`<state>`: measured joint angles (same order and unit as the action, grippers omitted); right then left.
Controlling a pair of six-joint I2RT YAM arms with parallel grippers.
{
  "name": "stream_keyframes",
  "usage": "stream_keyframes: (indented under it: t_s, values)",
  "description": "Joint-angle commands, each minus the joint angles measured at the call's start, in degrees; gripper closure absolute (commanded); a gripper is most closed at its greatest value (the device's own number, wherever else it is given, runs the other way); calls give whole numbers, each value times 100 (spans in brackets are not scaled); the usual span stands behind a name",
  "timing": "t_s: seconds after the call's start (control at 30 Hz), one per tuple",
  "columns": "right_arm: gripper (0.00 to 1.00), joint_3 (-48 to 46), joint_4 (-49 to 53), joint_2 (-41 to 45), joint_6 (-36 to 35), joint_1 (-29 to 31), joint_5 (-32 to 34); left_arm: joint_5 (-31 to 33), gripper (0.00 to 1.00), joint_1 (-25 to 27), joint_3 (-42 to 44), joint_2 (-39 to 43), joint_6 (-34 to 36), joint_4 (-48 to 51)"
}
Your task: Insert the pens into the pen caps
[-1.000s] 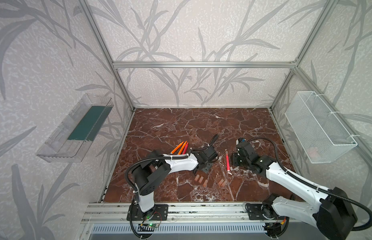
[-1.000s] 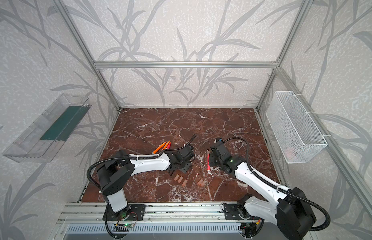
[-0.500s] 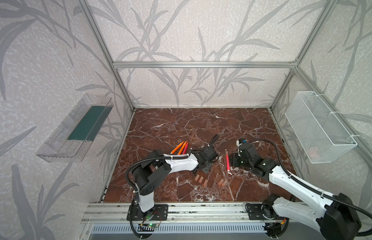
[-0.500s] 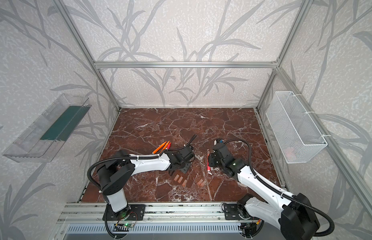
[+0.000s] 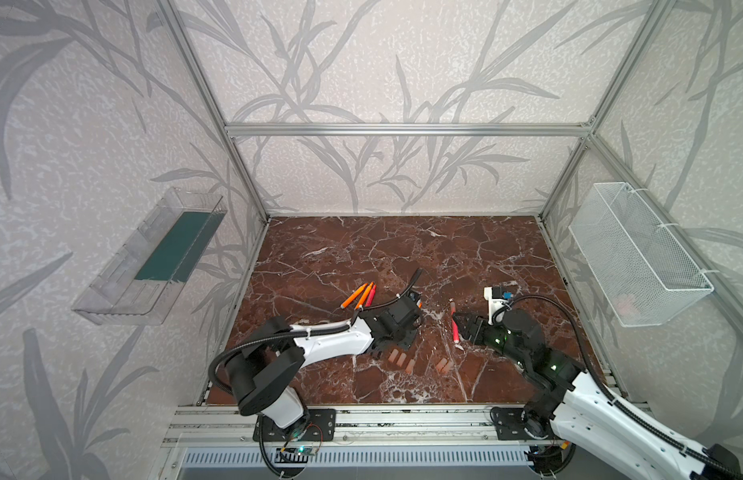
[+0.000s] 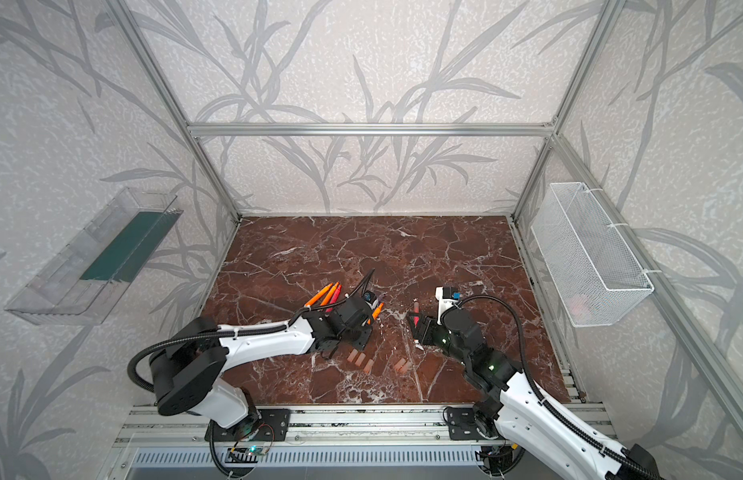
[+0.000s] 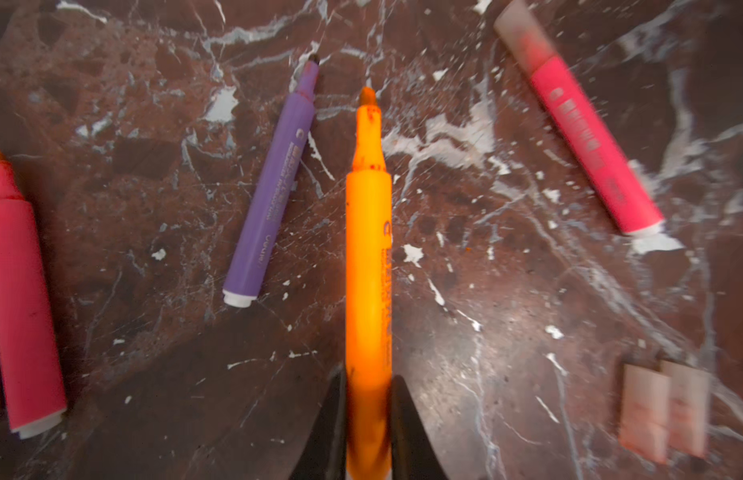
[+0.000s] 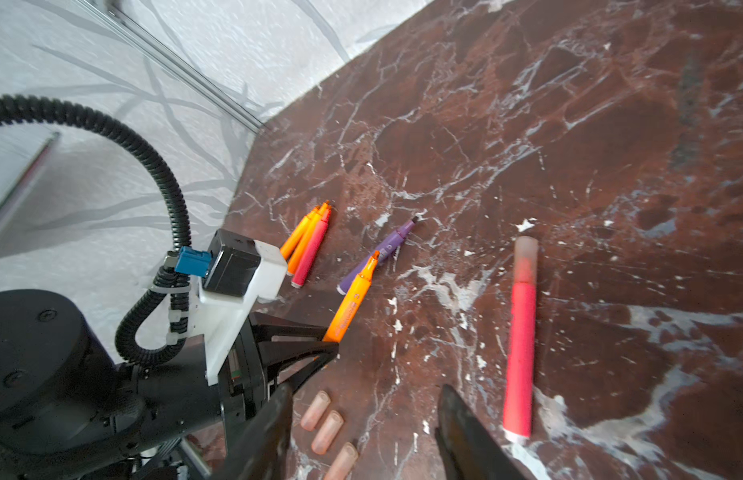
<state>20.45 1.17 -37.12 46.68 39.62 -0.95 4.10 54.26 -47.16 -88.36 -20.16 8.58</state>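
Brown marble tabletop [image 5: 361, 257]: we log the left gripper [image 7: 367, 386] clamped on a slim orange marker pen [image 7: 367, 249], long axis straight out of the grip, tip leading; stubby translucent pinkish pen caps [image 8: 326, 432] lie flat beside the right gripper [image 8: 365, 392], jaws parted and empty.

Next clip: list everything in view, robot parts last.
orange pens: two, orange, left of centre
gripped pen: one, orange, in left tool
purple pen: one, purple, beside gripped pen
bare pink pen: one, pink, against orange pens
capped pink pen: one, pink, by right tool
loose caps: five, tan, front centre
table: one, brown marble
wire basket: one, white, right wall
clear tray: one, transparent, left wall
left tool: black, shut on gripped pen
right tool: black, open, empty
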Motion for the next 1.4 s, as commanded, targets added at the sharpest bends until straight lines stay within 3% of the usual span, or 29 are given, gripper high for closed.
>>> stream_keyframes:
  t_s: [0.0, 0.3, 0.53, 0.83, 0.93, 1.13, 1.27, 1.37]
  values:
    - [41, -466, -1221, 121, 497, 399, 200, -747, 86, 6, 304, 362, -78, -831]
    - [39, -452, -2943, -1219, 635, 1519, 957, -1586, 89, 32, 747, 876, -385, -1554]
    - [42, -301, -3096, -1974, 1091, 1540, 1400, -1737, 89, 49, 1040, 1382, -453, -1718]
    - [49, 50, -3116, -2419, 1147, 1540, 1651, -2000, 89, 85, 1180, 1707, -425, -1695]
    - [59, 82, -3243, -2554, 1236, 1540, 1677, -2019, 89, 102, 1238, 1822, -430, -1708]
    - [89, 140, -3186, -2666, 1400, 1549, 1625, -2095, 88, 110, 1296, 1962, -405, -1690]
    - [100, 30, -3376, -2730, 1558, 1556, 1579, -2104, 81, 113, 1313, 1971, -427, -1738]
    - [100, -46, -3496, -2704, 1690, 1621, 1601, -2089, 74, 124, 1322, 1955, -444, -1770]
